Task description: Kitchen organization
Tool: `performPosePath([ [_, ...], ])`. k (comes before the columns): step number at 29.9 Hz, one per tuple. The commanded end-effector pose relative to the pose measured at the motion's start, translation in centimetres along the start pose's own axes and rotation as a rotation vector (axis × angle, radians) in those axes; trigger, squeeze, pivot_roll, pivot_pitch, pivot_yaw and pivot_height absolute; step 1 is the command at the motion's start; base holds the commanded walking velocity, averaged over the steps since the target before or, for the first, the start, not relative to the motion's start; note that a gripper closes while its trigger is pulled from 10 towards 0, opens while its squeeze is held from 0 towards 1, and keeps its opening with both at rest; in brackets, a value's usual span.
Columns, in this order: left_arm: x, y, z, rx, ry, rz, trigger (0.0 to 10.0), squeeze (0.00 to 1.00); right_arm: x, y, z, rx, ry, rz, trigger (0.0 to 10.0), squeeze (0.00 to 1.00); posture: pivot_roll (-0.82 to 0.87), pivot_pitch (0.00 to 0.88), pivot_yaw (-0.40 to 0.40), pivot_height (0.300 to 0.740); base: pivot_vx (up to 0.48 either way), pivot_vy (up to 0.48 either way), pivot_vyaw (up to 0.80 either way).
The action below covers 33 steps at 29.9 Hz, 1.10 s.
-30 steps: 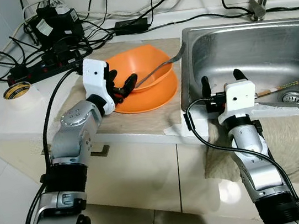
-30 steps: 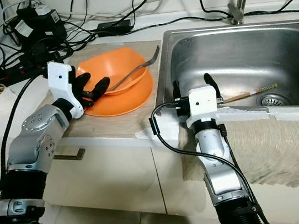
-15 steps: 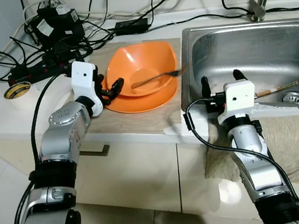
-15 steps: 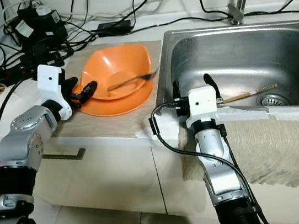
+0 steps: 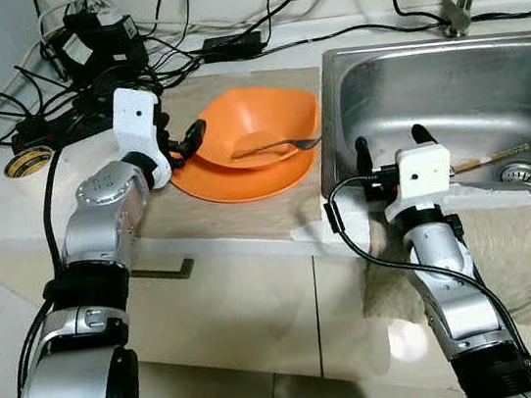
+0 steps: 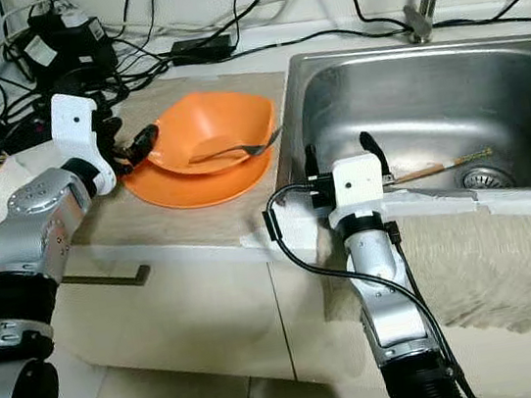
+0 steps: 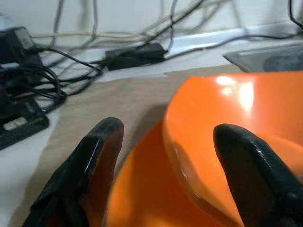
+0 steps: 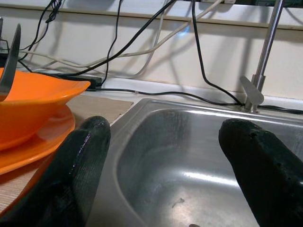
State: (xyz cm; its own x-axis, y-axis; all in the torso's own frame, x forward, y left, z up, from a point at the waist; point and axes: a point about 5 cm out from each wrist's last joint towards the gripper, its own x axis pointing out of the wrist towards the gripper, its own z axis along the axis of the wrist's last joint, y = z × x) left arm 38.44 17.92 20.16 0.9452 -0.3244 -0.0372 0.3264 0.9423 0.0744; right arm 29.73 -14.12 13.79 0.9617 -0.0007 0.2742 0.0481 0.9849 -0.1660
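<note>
Fork in orange bowl on orange plate; chopstick in sink; both grippers' jaws open, empty.

An orange bowl with a squarish, softly cornered rim sits upright inside a wider orange plate, the pair resting on the beige mat at about 12 o'clock in the head view, just beside the sink's near edge. A metal fork lies in the bowl, its handle down in the hollow and its tines pointing toward 3 o'clock over the rim nearest the sink.
</note>
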Motion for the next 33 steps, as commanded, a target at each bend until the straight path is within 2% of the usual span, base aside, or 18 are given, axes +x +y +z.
performPosePath([
  [1, 0.0, 0.7, 1.2, 0.008, -0.048, 0.039, 10.0, 0.00, -0.2, 0.1, 0.0, -0.007, 0.005, 0.002, 10.0, 0.00, -0.06, 0.000, 0.093, 0.736, 0.000, 0.000, 0.00],
  [4, 0.2, 0.5, 1.9, -0.018, -0.091, 0.022, 10.0, 0.00, -0.2, -0.1, 0.1, -0.008, 0.004, -0.001, 10.0, 0.00, -0.07, 0.000, 0.091, 0.736, 0.000, 0.000, 0.00],
  [7, 0.4, -0.6, 2.1, -0.044, -0.115, -0.056, 10.0, 0.00, -0.1, -0.1, 0.1, -0.010, 0.003, 0.000, 10.0, 0.00, -0.07, 0.000, 0.090, 0.736, 0.000, 0.000, 0.00],
  [19, 1.2, -3.3, 3.9, 0.020, -0.159, -0.306, 10.0, 0.00, -0.1, 0.0, 0.2, -0.003, 0.002, -0.003, 10.0, 0.00, -0.07, 0.000, 0.099, 0.736, 0.000, 0.000, 0.00],
  [24, 1.3, -3.6, 4.3, 0.024, -0.175, -0.323, 10.0, 0.00, 0.0, -0.3, 0.2, 0.015, 0.016, -0.029, 10.0, 0.00, -0.08, 0.000, 0.105, 0.736, 0.000, 0.000, 0.00],
  [33, 1.3, -3.8, 3.3, -0.009, -0.164, -0.319, 10.0, 0.00, 0.0, -0.4, 0.2, 0.030, 0.017, -0.036, 10.0, 0.00, -0.08, 0.000, 0.104, 0.736, 0.000, 0.000, -0.72],
])
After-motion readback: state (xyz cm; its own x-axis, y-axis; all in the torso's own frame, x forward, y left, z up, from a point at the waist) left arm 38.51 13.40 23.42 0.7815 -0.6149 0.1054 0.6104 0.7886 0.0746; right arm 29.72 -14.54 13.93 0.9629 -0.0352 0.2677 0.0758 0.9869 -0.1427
